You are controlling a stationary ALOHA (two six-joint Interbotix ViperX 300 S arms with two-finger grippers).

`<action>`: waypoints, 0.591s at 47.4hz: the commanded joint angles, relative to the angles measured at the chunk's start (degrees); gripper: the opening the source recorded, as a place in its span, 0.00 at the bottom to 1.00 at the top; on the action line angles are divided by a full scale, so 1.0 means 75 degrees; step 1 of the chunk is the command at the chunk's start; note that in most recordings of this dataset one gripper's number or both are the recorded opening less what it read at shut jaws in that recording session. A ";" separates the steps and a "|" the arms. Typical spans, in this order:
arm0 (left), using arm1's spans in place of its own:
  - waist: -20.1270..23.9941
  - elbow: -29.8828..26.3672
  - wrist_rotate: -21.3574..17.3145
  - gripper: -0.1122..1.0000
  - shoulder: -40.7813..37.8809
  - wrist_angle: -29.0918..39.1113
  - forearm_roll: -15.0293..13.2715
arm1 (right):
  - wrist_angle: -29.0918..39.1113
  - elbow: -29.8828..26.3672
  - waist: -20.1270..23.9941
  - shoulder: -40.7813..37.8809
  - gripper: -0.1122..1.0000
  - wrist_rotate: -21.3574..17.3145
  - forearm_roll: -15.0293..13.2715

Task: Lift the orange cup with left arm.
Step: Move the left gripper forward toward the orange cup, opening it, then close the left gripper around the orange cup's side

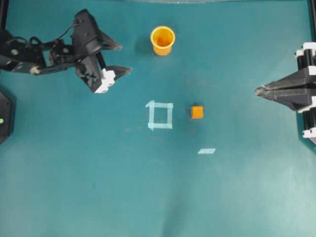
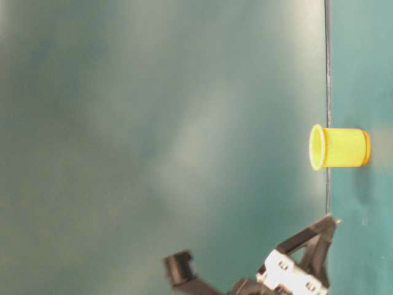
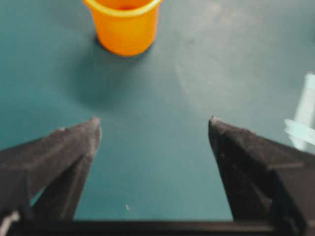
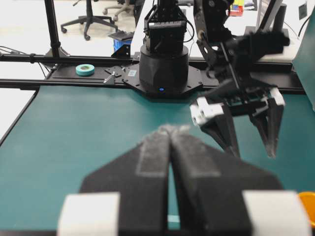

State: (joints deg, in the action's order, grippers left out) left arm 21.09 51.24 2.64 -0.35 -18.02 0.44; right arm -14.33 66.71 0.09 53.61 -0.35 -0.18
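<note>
The lift has not begun: the orange cup (image 1: pixel 163 40) stands upright on the teal desk (image 1: pixel 74 187), untouched. The left arm's fingers (image 3: pixel 59 147) are spread as wide as they go and hold nothing. The cup sits ahead of the fingertips, apart from them and somewhat off toward the left finger's side in the wrist view. Reaching, closing and raising all remain. The right arm's fingers (image 1: pixel 281 91) are pressed together, empty, well away.

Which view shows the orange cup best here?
Overhead: the orange cup appears whole, upright, apart from the open left pincer. Left wrist view crops its rim; table-level shows its side; right wrist view only an edge.
</note>
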 commanded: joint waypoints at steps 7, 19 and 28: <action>0.0047 -0.0891 0.0023 0.87 -0.0891 -0.0176 0.0000 | 0.0012 -0.0234 0.0012 -0.0082 0.10 0.0000 0.0000; 0.0059 -0.1746 0.0023 0.87 -0.1570 -0.0117 0.0000 | 0.0000 -0.0234 0.0012 -0.0117 0.10 -0.0012 0.0000; 0.0059 -0.2133 0.0023 0.87 -0.1781 -0.0082 0.0000 | 0.0000 -0.0234 0.0023 -0.0152 0.10 0.0000 0.0000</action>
State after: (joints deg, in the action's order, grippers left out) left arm 21.27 36.91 2.81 -14.15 -18.46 0.44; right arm -14.06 66.71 0.09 52.73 -0.35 -0.18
